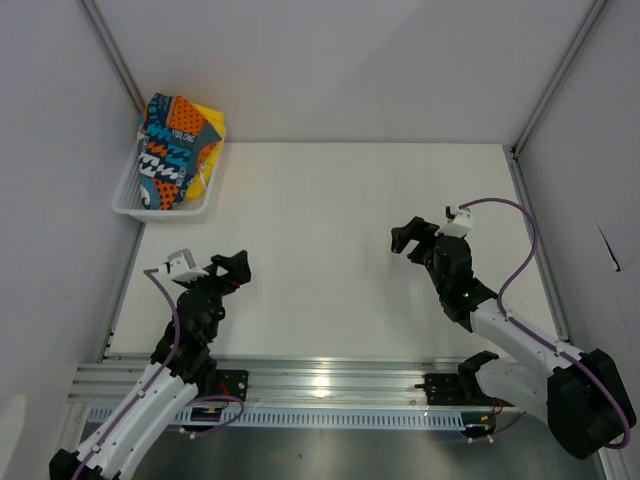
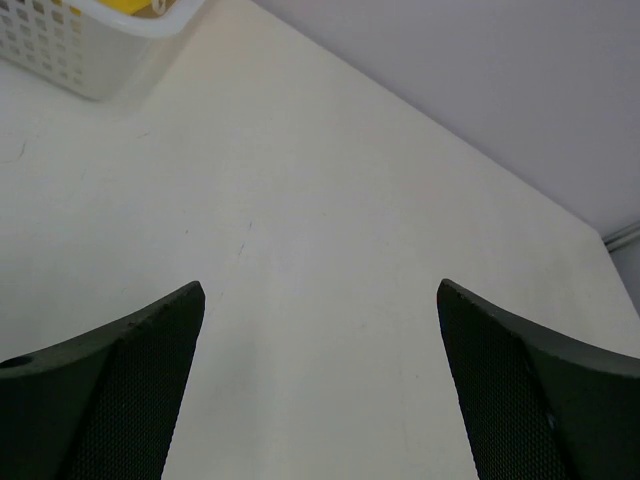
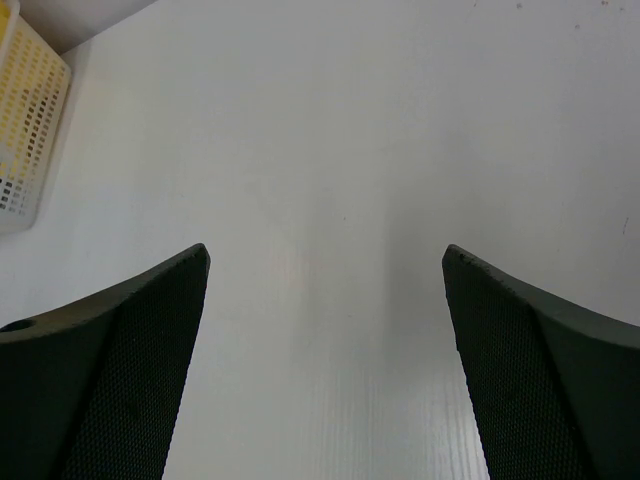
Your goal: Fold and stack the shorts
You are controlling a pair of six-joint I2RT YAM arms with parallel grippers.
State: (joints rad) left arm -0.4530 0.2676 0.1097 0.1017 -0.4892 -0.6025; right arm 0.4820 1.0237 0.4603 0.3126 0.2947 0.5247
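While soft blue-orange printed shorts [image 1: 168, 150] lie atop bright yellow cloth shorts [image 1: 208, 120] in the white plastic mesh basket [image 1: 165, 209], the left gripper [image 1: 232, 268] and right gripper [image 1: 412, 238] hang open; light, limp fabric (likely to sag) probably suits a waistband pinch.

The shorts [image 1: 172, 150] lie piled in the basket [image 1: 150, 212] at the far-left corner of the table [image 1: 340, 230].

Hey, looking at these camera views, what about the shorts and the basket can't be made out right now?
Top view: the yellow shorts lie mostly under the printed shorts in the basket; their shape and drawstring are hidden.
Left wrist view: the basket is cut off by the top edge; only a yellow sliver shows.
Right wrist view: the basket is cut off by the left edge; yellow shows only through its mesh.
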